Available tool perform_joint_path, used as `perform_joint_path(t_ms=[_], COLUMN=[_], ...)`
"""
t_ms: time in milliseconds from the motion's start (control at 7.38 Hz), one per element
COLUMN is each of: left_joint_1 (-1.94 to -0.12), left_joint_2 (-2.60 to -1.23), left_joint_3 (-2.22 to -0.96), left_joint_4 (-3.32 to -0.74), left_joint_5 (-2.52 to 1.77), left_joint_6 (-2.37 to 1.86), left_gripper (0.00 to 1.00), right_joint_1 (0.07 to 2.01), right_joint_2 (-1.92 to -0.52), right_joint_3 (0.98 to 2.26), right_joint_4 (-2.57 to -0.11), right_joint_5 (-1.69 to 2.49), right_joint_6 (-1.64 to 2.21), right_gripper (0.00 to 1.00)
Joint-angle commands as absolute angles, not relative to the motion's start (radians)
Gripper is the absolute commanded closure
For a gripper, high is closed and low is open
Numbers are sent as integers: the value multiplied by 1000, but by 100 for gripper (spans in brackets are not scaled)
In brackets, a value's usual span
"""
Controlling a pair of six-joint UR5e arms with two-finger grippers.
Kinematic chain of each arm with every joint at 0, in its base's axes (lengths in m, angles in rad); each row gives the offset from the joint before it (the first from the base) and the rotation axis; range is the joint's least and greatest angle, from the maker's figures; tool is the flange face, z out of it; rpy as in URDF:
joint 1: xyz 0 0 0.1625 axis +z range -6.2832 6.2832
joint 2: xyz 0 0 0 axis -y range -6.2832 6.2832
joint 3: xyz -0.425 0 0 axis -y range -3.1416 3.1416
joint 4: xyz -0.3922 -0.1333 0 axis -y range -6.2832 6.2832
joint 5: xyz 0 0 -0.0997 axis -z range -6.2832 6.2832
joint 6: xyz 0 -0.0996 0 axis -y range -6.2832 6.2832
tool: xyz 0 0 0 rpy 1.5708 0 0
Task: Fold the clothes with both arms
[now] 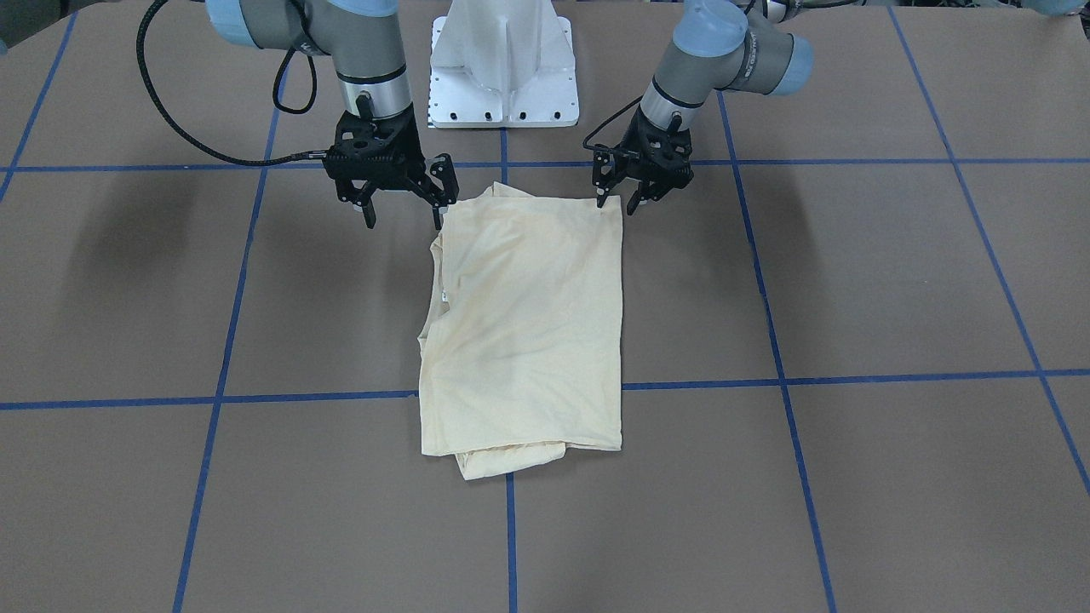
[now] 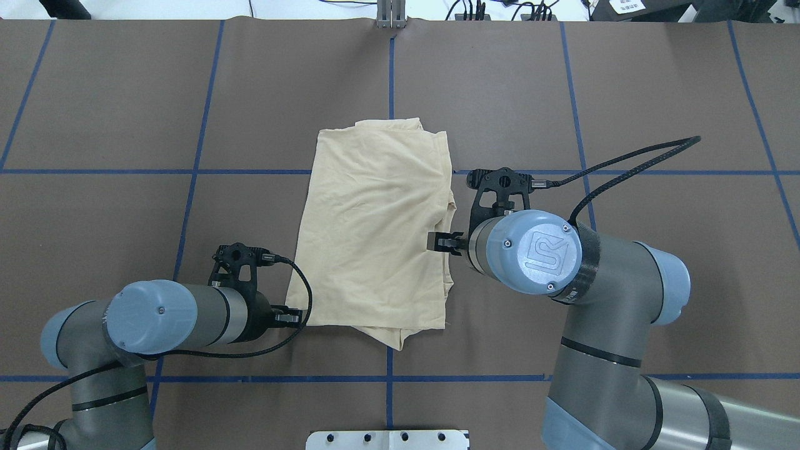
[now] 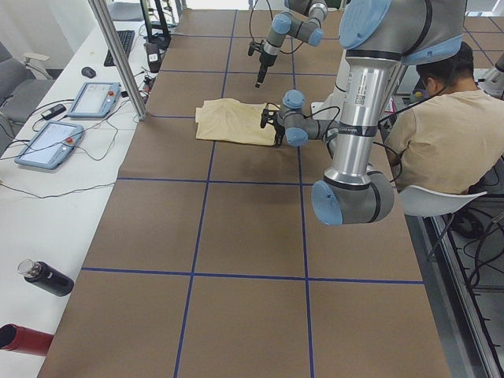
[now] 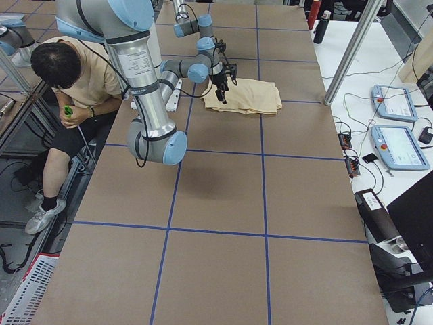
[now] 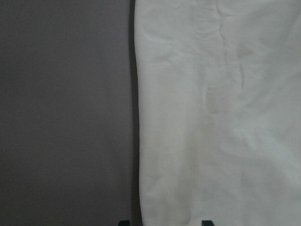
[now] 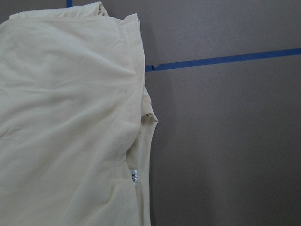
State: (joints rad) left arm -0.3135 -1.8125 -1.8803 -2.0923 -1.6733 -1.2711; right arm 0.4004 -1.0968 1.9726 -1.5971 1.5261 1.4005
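Note:
The clothes are one cream shirt (image 1: pixel 528 323) (image 2: pixel 375 231), folded into a rough rectangle at the table's middle with its plain side up. In the right wrist view the ribbed collar (image 6: pixel 141 141) and a small white neck label (image 6: pixel 134 178) show at the shirt's edge. My left gripper (image 1: pixel 619 203) (image 2: pixel 299 317) hangs open at the shirt's corner nearest the robot. In the left wrist view the shirt's edge (image 5: pixel 137 141) runs between its fingertips (image 5: pixel 205 222). My right gripper (image 1: pixel 403 214) (image 2: pixel 437 242) stands wide open at the opposite edge, by the collar. Neither holds cloth.
The white pedestal base (image 1: pixel 502 68) stands just behind the shirt. Blue tape lines (image 1: pixel 783 379) grid the brown table. A person (image 3: pixel 449 118) sits beside the robot. Teach pendants (image 3: pixel 47 142) and bottles (image 3: pixel 43 277) lie on the side bench.

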Motion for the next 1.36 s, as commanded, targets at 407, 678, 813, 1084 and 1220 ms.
perform_joint_path(t_ms=[407,678,813,1084,1220], left_joint_1=[-299,-301,-302,-307,-307], left_joint_2=[-1841,-1839,-1839,-1835,-1835], left_joint_3=[-1850,-1852,-1852,-1859,-1861], left_joint_4=[-2092,-2092,-2092,-2092,-2092], left_joint_5=[-1675,-1677,-1677,-1675,-1674], left_joint_6=[-1272,-1272,-1272,-1272,-1272], left_gripper=[52,94,100,100,100], right_joint_1=[396,394,394,371,333], right_joint_2=[-1097,-1097,-1097,-1097,-1095], right_joint_3=[1971,1971,1971,1968,1961], right_joint_4=[-1597,-1597,-1597,-1597,-1598], right_joint_5=[1523,1523,1523,1508,1468], right_joint_6=[1401,1401,1401,1405,1451], right_gripper=[0,0,0,0,0])
